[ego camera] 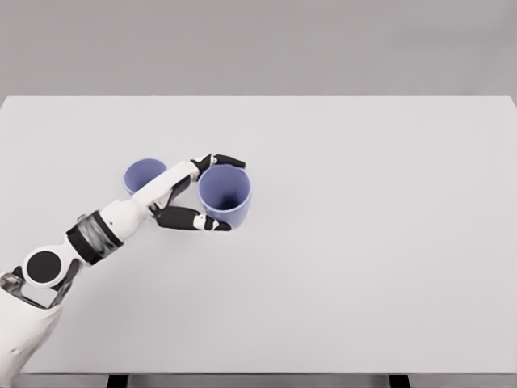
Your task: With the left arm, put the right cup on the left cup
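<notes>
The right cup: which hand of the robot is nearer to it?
Left. The left hand wraps around the right cup, with fingers at its far rim and others at its near side. The right hand is not in view.

No text, label or number can be read anywhere.

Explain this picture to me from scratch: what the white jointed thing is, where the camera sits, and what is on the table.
This is a simulator's render, seen from a camera on a humanoid robot's head, looking down at a white table. The white jointed thing entering from the lower left is the robot's left arm, ending in a five-finger left hand with dark fingertips. One blue cup stands on the table and another is held above it, both open side up. The hand is wrapped around the right cup, fingers behind its rim and thumb in front. The left cup stands just behind the forearm, partly hidden. The right arm is not in view.
</notes>
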Action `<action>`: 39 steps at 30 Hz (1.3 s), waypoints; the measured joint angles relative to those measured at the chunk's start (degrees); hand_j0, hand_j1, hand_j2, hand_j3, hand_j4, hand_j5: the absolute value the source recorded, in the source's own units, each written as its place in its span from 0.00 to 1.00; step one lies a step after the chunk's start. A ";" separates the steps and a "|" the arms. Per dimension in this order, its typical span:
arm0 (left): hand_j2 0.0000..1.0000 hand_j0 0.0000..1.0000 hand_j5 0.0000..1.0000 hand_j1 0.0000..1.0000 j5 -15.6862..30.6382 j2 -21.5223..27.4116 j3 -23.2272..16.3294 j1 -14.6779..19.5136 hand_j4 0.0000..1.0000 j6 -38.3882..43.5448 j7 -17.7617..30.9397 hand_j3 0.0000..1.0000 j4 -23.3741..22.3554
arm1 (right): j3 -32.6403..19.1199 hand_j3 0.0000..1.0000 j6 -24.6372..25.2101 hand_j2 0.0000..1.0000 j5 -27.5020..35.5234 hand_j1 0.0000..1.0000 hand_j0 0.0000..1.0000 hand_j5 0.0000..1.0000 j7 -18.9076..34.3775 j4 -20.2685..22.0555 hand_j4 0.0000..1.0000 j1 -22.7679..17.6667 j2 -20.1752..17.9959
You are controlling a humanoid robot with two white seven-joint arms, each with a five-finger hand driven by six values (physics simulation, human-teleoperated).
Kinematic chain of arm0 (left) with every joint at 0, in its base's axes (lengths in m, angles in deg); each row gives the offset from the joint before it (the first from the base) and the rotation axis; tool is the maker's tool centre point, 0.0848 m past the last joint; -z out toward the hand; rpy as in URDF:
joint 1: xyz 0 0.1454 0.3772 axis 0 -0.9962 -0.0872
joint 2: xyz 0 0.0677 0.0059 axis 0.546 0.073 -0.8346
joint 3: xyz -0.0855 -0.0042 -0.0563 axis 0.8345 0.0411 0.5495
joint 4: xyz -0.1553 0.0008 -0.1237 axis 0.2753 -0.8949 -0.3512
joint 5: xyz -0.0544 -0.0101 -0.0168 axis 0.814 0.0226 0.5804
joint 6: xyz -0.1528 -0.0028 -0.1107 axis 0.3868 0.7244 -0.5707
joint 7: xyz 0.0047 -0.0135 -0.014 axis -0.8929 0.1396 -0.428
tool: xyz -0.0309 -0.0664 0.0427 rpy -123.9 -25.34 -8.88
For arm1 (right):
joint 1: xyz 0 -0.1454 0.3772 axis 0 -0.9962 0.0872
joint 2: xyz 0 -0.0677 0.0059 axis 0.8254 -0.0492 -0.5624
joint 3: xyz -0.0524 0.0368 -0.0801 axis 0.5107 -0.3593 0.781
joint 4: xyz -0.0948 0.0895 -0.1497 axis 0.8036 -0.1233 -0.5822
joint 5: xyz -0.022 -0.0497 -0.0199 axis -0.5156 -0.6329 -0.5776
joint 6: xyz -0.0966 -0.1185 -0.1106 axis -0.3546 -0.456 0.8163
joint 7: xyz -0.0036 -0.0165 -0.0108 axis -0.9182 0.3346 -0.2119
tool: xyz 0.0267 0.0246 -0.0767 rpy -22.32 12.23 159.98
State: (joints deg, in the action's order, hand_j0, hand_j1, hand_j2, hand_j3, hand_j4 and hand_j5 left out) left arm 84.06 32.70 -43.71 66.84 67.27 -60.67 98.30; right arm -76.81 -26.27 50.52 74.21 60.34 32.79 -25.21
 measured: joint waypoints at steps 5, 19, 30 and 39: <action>0.75 0.75 0.75 0.75 0.28 0.19 0.80 0.00 0.75 0.01 0.02 0.75 0.43 | 0.00 1.00 0.00 1.00 0.00 1.00 1.00 1.00 0.00 0.00 1.00 0.00 0.00; 0.75 0.75 0.75 0.75 1.89 1.32 2.91 0.26 0.75 0.02 0.02 0.75 1.73 | 0.00 1.00 0.00 1.00 0.00 1.00 1.00 1.00 0.00 0.00 1.00 0.00 0.00; 0.75 0.75 0.75 0.75 3.95 2.45 5.04 0.53 0.75 0.01 0.03 0.75 2.30 | 0.00 1.00 0.00 1.00 0.00 1.00 1.00 1.00 0.00 0.00 1.00 0.00 0.00; 0.75 0.75 0.75 0.75 6.41 4.53 6.38 0.62 0.75 -0.05 0.02 0.75 2.38 | 0.00 1.00 0.00 1.00 0.00 1.00 1.00 1.00 0.00 0.00 1.00 0.00 0.00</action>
State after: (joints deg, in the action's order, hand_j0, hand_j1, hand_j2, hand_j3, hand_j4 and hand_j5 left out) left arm 90.47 37.23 -37.33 67.45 67.22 -60.65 100.69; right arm -76.81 -26.27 50.52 74.21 60.34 32.79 -25.21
